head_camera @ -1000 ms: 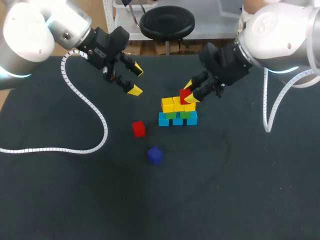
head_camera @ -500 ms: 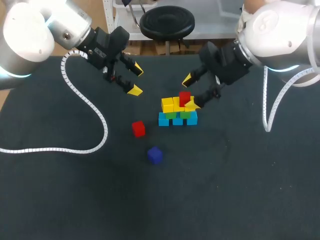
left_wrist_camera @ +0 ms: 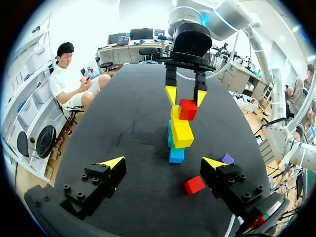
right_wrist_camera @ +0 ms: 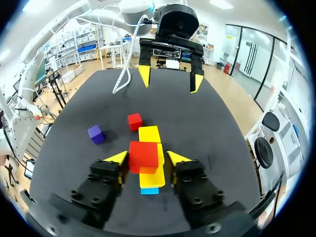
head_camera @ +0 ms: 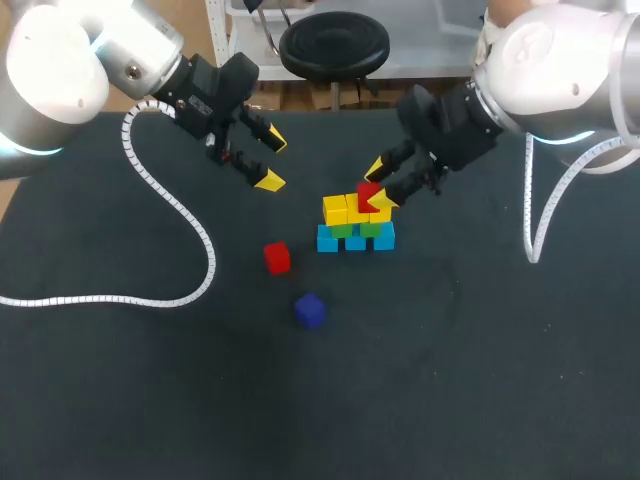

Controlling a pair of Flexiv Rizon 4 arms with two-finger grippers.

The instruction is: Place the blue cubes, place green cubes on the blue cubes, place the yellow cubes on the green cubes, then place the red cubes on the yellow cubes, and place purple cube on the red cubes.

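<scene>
Right gripper had closed in versus half a second earlier. Its fingers had been spread wide of the stack; now they sat close on either side of the red cube. Cube itself had not visibly shifted. Left arm and the loose cubes were unchanged too.

Jaws: right wrist view showed a sliver of yellow between one finger and the cube, so they were flanking it, not pinching. Left gripper hung over the table with fingers spread wide and nothing between them, well apart from the stack.

Red cube rested on the yellow cubes, toward the right arm's end of the row. Under those were the green cubes, then the blue cubes on the table. Second red cube lay loose near the stack, purple cube a bit further out.

Handling, as a judgement: cubes looked small, rigid, light and smooth-faced. No give, so a light squeeze should do. Take hold on two opposite flat faces, about mid-height, fingers square to the faces so the cube can't twist out. Stack looked loose-laid and narrow, so a sideways nudge from a fingertip could slide the red cube or knock the yellow row; a straight-up retreat looked safest. Second red cube lay apart from the others, so either pair of faces looked reachable.
</scene>
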